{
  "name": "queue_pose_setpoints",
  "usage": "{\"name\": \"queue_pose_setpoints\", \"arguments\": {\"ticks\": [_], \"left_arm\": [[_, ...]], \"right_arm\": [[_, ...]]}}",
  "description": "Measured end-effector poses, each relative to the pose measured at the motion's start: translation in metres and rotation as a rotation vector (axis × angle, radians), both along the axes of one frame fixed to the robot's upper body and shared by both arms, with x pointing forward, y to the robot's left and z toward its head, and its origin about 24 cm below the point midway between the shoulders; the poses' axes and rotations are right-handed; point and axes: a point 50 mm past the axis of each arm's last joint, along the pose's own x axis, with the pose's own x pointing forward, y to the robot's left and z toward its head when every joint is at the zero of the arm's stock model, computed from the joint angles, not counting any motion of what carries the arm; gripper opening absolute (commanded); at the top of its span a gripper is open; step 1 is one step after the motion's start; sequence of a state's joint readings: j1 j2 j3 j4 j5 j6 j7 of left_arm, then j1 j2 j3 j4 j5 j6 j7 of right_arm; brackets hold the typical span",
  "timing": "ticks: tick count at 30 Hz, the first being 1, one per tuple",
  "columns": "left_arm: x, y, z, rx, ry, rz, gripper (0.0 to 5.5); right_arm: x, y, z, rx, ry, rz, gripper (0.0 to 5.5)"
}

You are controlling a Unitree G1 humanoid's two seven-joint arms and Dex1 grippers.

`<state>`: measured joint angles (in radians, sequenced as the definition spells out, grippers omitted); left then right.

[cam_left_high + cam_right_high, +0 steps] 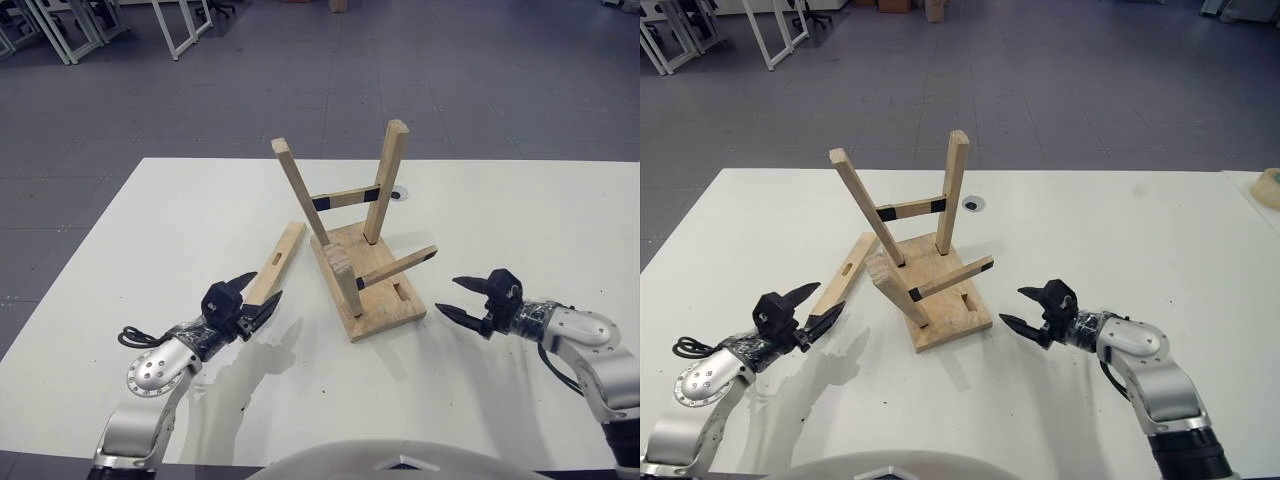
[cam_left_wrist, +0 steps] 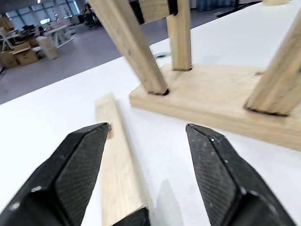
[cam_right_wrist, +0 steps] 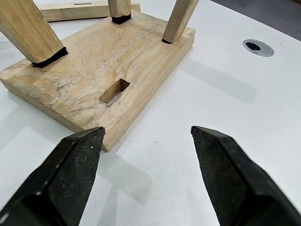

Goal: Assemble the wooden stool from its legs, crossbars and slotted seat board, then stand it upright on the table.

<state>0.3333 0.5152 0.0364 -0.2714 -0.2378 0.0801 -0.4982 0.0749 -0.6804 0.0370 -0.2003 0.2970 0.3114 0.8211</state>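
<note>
The left gripper [image 1: 266,285] hangs low over the table [image 1: 160,230] at the near end of the loose leg [image 1: 280,258]. Its jaws are wide apart and hold nothing. The fingers [image 2: 77,165] do not touch that end of the leg. The forearm lies nearly flat, pointing forward and inward.

The right gripper [image 1: 448,296] is just beside the board's [image 1: 385,305] near right corner, apart from it. Its jaws are spread wide and empty, and its forearm is bent in toward the board.

The board lies flat mid-table with three legs [image 1: 300,190] standing up from it, tilted. A crossbar [image 1: 345,198] joins the two far legs. A second crossbar [image 1: 400,266] juts from the near leg, its other end free. One slot [image 3: 114,91] is open. The wrist views cut off the legs' tops. A grommet [image 3: 257,46] sits in the table beyond the board.
</note>
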Motion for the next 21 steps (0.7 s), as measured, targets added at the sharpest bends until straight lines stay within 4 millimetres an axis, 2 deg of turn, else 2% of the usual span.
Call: {"name": "queue_pose_setpoints", "arguments": {"ticks": [5, 8, 12, 14, 19, 21], "left_arm": [[0.009, 0.004, -0.022, 0.000, 0.065, 0.126, 3.03], [0.015, 0.003, -0.025, -0.021, 0.059, 0.161, 3.03], [0.010, 0.004, -0.039, -0.032, 0.156, 0.193, 3.03], [0.009, 0.004, -0.040, -0.044, 0.184, 0.208, 3.03], [0.013, 0.000, -0.037, -0.072, 0.251, 0.252, 2.09], [0.017, 0.008, -0.034, -0.080, 0.242, 0.337, 2.04]], "right_arm": [[0.008, 0.006, 0.006, 0.004, -0.020, 0.017, 3.38], [0.008, 0.007, 0.005, 0.005, -0.014, 0.021, 3.38], [0.007, 0.007, 0.004, 0.004, -0.011, 0.020, 3.38], [0.008, 0.007, 0.004, 0.004, -0.010, 0.021, 3.38], [0.008, 0.006, 0.003, 0.010, 0.008, -0.002, 3.38], [0.015, 0.003, 0.009, 0.090, 0.025, -0.086, 3.38]]}}
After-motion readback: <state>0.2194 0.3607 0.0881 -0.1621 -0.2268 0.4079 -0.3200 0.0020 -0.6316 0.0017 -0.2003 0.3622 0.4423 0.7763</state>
